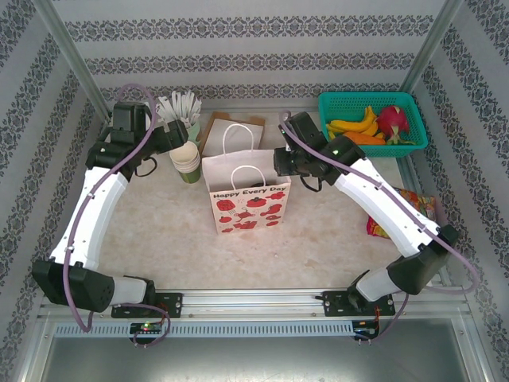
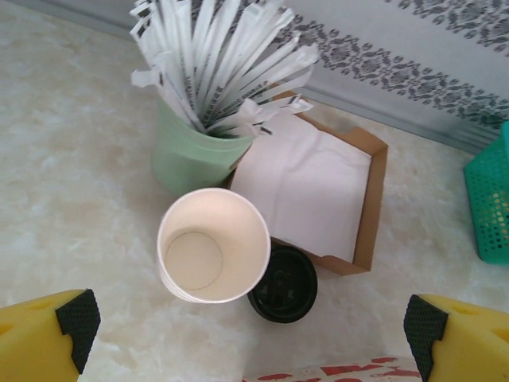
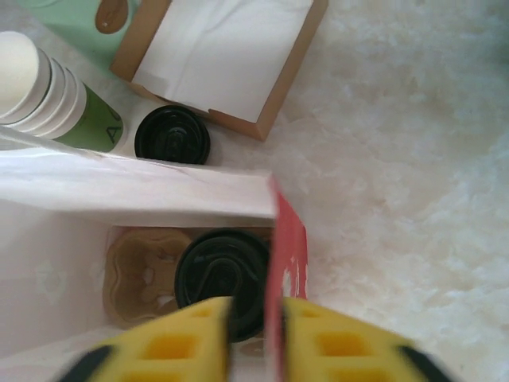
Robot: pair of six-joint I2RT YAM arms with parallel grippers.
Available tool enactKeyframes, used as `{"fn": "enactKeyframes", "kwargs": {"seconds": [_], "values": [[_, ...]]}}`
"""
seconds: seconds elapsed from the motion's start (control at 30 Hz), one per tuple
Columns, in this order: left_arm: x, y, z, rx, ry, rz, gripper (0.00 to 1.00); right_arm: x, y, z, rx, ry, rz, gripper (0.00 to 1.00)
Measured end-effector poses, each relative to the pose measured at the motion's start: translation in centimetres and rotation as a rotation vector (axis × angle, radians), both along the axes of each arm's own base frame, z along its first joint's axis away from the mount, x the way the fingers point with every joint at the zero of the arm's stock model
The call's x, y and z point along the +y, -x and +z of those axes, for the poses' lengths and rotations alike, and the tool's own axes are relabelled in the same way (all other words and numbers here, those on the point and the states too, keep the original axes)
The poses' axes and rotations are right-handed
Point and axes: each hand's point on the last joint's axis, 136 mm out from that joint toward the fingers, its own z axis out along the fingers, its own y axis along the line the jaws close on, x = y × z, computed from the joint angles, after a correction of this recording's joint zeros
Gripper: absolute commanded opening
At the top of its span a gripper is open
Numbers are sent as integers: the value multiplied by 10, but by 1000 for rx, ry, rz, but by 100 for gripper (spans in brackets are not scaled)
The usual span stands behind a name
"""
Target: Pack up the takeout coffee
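Marble tabletop (image 3: 398, 159); coffee cup (image 3: 219, 274) upright in bag (image 3: 143, 191), axis vertical; left fingers (image 2: 40, 338) wide, right fingers (image 3: 171, 346) narrow.

top external: high and far back on the near side of the paper bag (image 1: 246, 199), facing down and forward | left wrist: near, looking down just behind-left of the bag | right wrist: closest, straight down into the bag's mouth | shared by all: napkin box (image 2: 375, 199) behind the bag

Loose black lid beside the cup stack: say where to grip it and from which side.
Probably from above, pinching the round rim of the loose black lid. It lies flat, hemmed by the cup stack and the cardboard tray, so its sides look crowded.
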Motion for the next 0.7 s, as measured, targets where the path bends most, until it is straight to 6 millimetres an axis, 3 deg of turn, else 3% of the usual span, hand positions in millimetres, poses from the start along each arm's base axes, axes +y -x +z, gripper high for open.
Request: {"fn": "enactKeyframes", "kwargs": {"seconds": [0.2,0.3,0.43,0.7], "values": [[1,-15,-13,18,27,10,89,-20,15,35,-166,-101,-24,98],[0,-30,-23,38,36,14,72,-40,23,55,-283,-159,-59,98],[2,-64,-33,62,9,22,59,-59,25,71,-393,-222,-113,98],[7,-128,-52,104,-45,38,48,-58,20,53,-400,-225,-117,98]]}}
